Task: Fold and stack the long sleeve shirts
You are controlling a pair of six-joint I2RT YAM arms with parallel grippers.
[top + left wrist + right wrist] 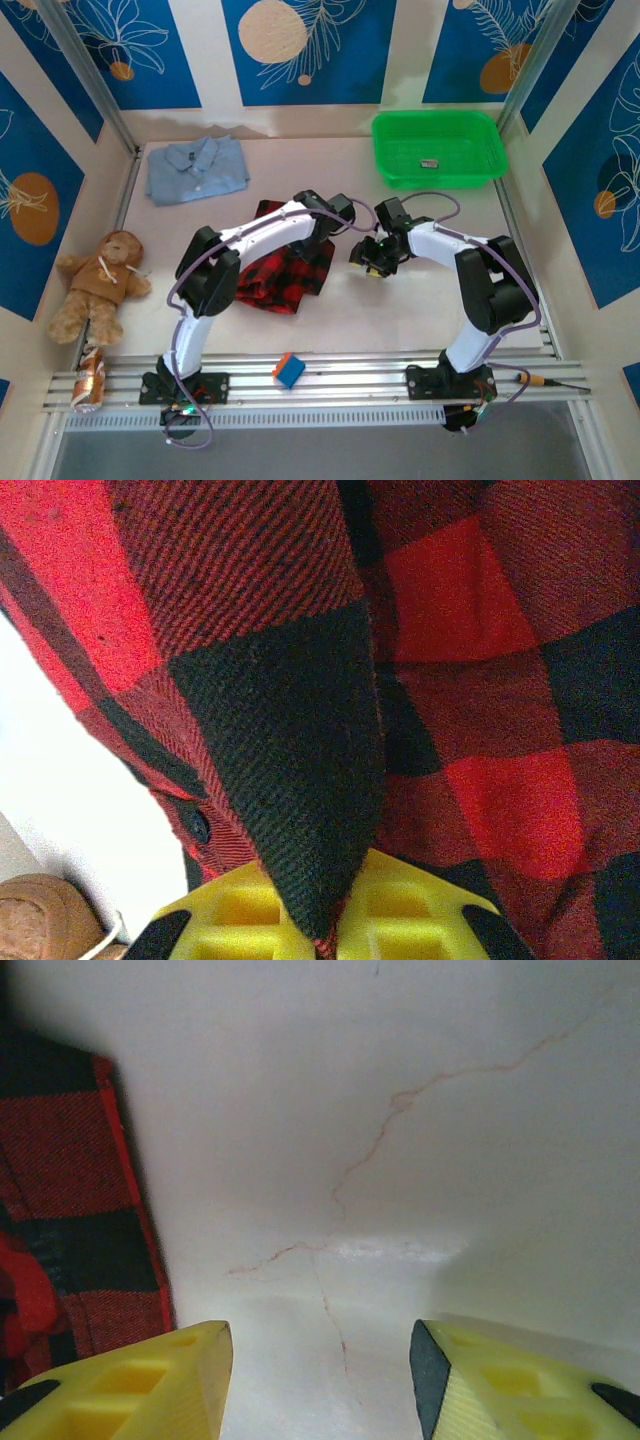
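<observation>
Lying mid-counter, the flannel is bunched under the left arm, its long axis roughly near-to-far. Blue shirt sits folded at the far-left corner, collar toward the back wall, long axis left-right.

Left jaws: clenched on a flannel fold. The left wrist view adds detail: a dark point of cloth pinched between yellow fingers, and a button at the hem.

Right jaws: released, fingers apart above bare counter. The right wrist view puts the flannel edge just left of them.
</observation>
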